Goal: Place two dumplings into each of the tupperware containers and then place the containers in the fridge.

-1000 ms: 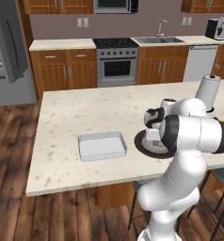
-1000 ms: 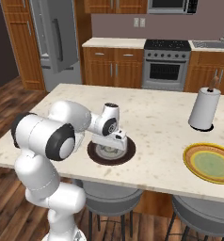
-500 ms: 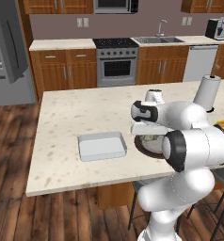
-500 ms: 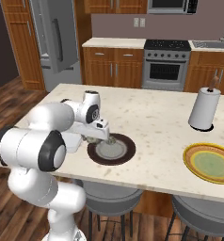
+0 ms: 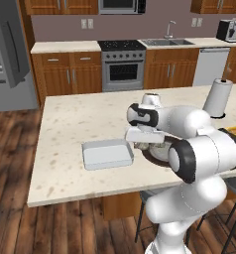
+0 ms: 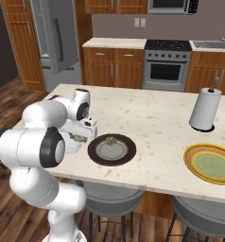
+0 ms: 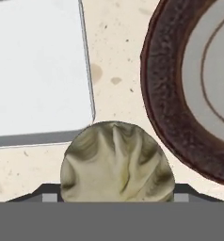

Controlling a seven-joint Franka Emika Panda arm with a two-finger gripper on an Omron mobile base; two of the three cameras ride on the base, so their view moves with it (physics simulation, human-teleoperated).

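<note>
Right now the gripper [image 5: 146, 144] hangs low over the island counter [image 5: 80, 116], in the gap between a tupperware container [image 5: 107, 154] and the dark brown plate [image 6: 112, 150], and it is clamped on a dumpling [image 7: 117, 162] — the pleated, pale beige lump sits large at the bottom of the hand view, between the finger tips. In that view the container's rounded corner lies just beyond the dumpling on one side and the plate's brown rim curves close by on the other, with bare speckled counter between them. From the right base view a second dumpling [image 6: 111, 140] rests on the grey centre of the brown plate, apart from the gripper. The container looks empty in the left base view, lying flat near the counter's front edge. Farther along the counter stand a paper towel roll [image 6: 204, 108] and a yellow plate [image 6: 214, 163], well apart from the arm. The fridge [image 6: 55, 40] — grey, with a long vertical handle — stands shut against the far wall beside the wooden cabinets, and a stove [image 5: 122, 65] sits farther along that wall.
</note>
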